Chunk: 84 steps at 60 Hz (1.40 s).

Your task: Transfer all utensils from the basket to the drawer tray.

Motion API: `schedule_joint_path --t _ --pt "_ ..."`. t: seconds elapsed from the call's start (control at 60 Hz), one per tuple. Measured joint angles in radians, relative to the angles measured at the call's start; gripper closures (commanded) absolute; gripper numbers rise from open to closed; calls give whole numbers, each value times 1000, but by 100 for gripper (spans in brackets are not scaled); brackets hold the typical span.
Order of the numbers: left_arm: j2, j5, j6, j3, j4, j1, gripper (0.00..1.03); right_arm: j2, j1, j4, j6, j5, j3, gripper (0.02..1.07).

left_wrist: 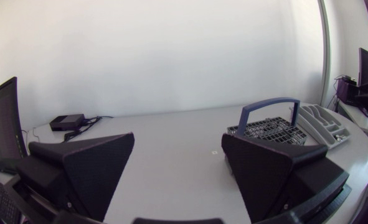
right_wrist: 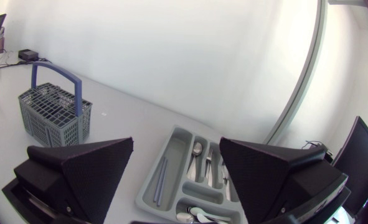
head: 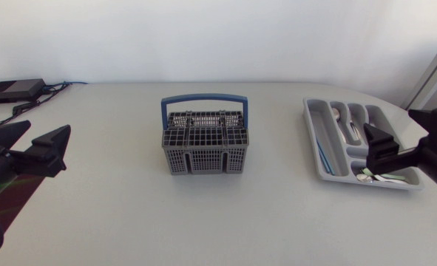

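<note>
The left pincer (left_wrist: 179,163) and right pincer (right_wrist: 177,167) stand released, empty. The utensils (right_wrist: 196,155) in the tray (right_wrist: 151,174) ahead of the right pincer look light, stiff, slippery — grip mid-handle.

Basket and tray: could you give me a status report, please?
Left gripper, right gripper open, empty. Basket mid-table, no utensils showing. Utensils in tray. Nothing in the way.

Likely a lab: white worktable (head: 203,214)

Overhead view looks down; wrist views share the basket (head: 203,158).
</note>
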Motion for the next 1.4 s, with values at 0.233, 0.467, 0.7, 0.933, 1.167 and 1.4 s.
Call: schedule_joint_path --t 0.233,0.467,0.7,0.933,1.167,1.4 --pt "-120 -27 -23 -111 16 -6 6 -127 -6 15 34 -2 -114 7" --pt "-238 -52 -42 -220 32 -21 6 -246 -13 35 115 -18 -209 7" --pt "-363 -79 -63 -334 42 -35 6 -369 -20 53 204 -29 -312 7" --pt "-439 -94 -79 -382 68 -45 7 -488 -27 72 291 -46 -410 7" --pt "-440 -97 -79 -384 71 -45 7 -518 -32 72 316 -49 -434 7" --pt "-440 -97 -79 -385 72 -45 7 -518 -32 72 317 -49 -434 7"
